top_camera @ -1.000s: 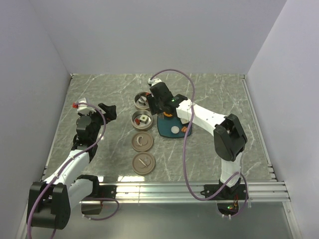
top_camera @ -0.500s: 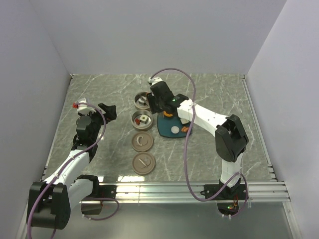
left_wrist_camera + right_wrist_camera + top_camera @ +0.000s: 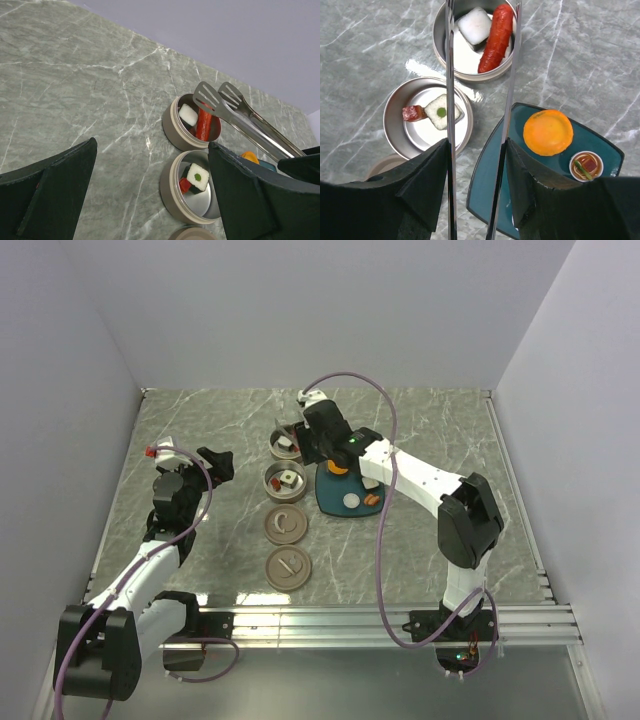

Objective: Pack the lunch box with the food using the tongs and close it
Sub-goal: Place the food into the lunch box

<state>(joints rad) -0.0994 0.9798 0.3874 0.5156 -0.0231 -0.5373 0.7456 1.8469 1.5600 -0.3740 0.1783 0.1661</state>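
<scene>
Rising slightly, the right gripper (image 3: 476, 172) carried the tongs (image 3: 449, 100) over the far tin (image 3: 438, 40); it clamped their arms, tips apart above the sausage (image 3: 496, 37) and white cube (image 3: 475, 26), seemingly for packing; the left gripper (image 3: 152, 150) hung wide open, empty; an orange ball (image 3: 548, 132) waited on the teal plate (image 3: 540, 190).

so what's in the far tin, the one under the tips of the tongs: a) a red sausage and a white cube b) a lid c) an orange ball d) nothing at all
A: under the tongs the far tin holds a red sausage beside a white cube; the orange ball sits on the teal plate.
</scene>
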